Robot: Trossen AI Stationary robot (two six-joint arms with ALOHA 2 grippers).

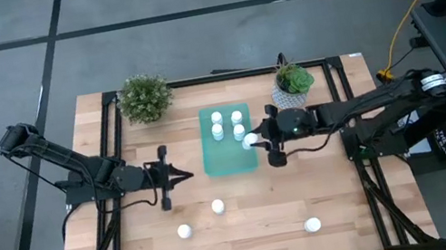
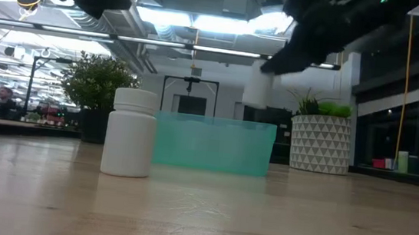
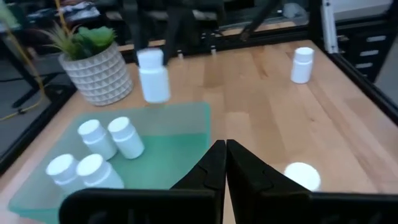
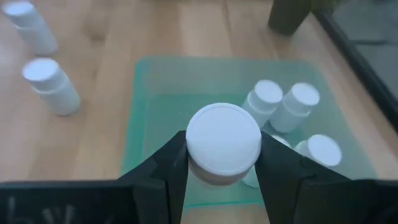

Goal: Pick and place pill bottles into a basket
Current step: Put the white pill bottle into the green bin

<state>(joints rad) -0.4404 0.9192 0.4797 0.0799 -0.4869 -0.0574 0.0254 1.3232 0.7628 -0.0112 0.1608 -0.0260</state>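
White plastic fills the right claw [image 4: 224, 163]: its two dark fingers clamp a pill bottle [image 4: 224, 144] by the sides, cap up and long axis upright, in the lower middle of the right wrist frame. In that view the basket [image 4: 155, 93], a translucent teal-green tray, spreads behind and below the held bottle, so the bottle appears to hang over the tray's near edge; in the high view the claw sits just right of centre, at the tray's right rim, and in the low view the bottle hangs clear above the tray's top edge, right of centre. My reading is that the coming move turns on this: the tray lies straight down and slightly toward the frame centre from the claw, so a short lowering and release should do. Four bottles already in the basket [image 1: 225, 125] cluster toward its upper part in the high view. Three loose bottles on the worktop [image 1: 217, 206] stand in the lower middle of the high frame, well apart from the tray. The left claw [image 1: 188, 175] is closed and empty, just left of the tray and nearer those loose bottles than the right. No brand, label or writing can be read on any bottle or on the tray.
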